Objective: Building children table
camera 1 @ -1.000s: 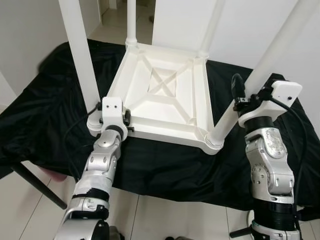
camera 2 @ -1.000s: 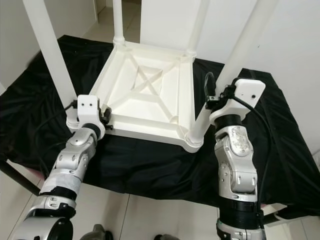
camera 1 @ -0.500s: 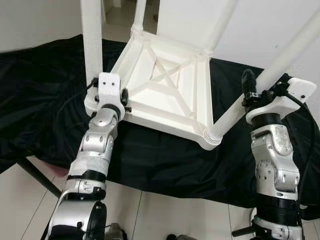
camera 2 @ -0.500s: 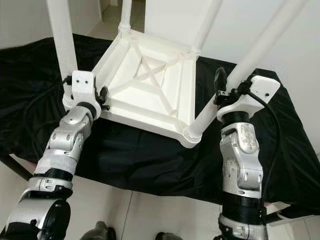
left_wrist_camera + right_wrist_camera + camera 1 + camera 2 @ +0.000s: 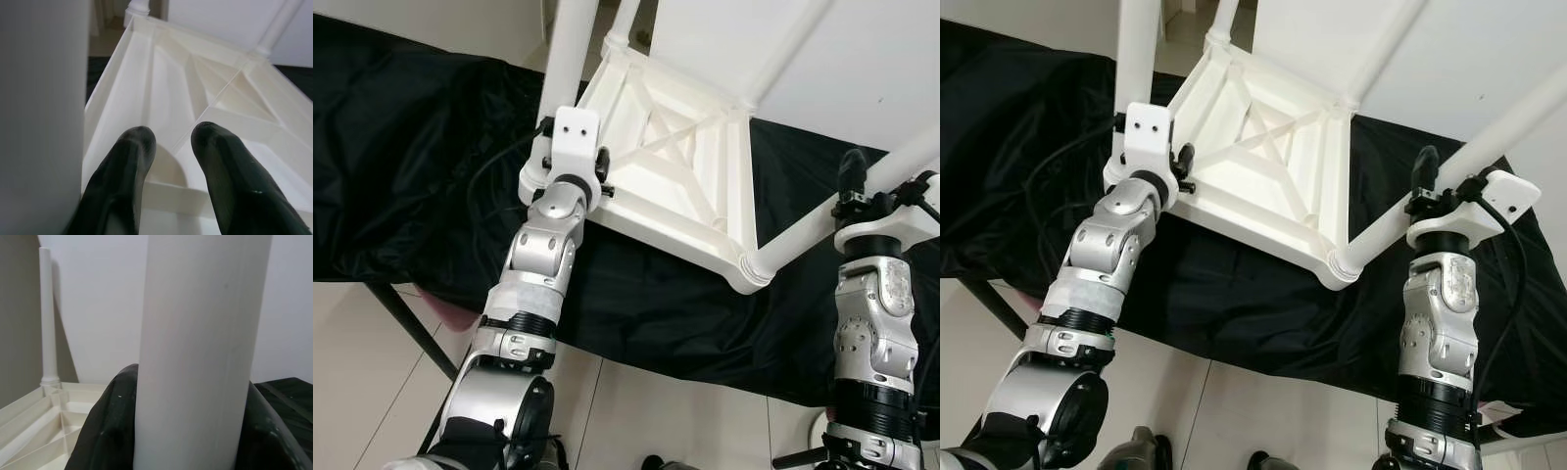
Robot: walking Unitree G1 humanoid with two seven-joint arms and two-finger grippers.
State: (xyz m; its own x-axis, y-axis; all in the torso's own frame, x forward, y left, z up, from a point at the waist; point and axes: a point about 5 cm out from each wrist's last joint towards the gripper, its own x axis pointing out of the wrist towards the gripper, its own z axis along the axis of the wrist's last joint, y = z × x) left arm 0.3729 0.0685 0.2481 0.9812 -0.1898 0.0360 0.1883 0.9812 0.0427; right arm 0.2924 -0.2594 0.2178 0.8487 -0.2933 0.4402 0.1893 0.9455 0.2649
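The white children's table (image 5: 677, 149) lies upside down on a black cloth (image 5: 411, 147), its legs pointing up. My right gripper (image 5: 1445, 181) is shut around the near-right leg (image 5: 822, 220); in the right wrist view the leg (image 5: 195, 357) runs between the two black fingers (image 5: 105, 431). My left gripper (image 5: 168, 142) is at the near-left corner, beside the near-left leg (image 5: 570, 49). Its fingers (image 5: 127, 166) stand slightly apart above the ribbed underside, with nothing between them.
The cloth covers a low stand with a black metal leg (image 5: 411, 328) showing at the near left. Pale tiled floor (image 5: 656, 411) lies in front of it. A white wall (image 5: 862, 59) rises close behind the table on the right.
The whole view has shifted and turned, so the table now sits higher and further right in the picture. Both grippers keep their places at the near-left corner and the near-right leg.
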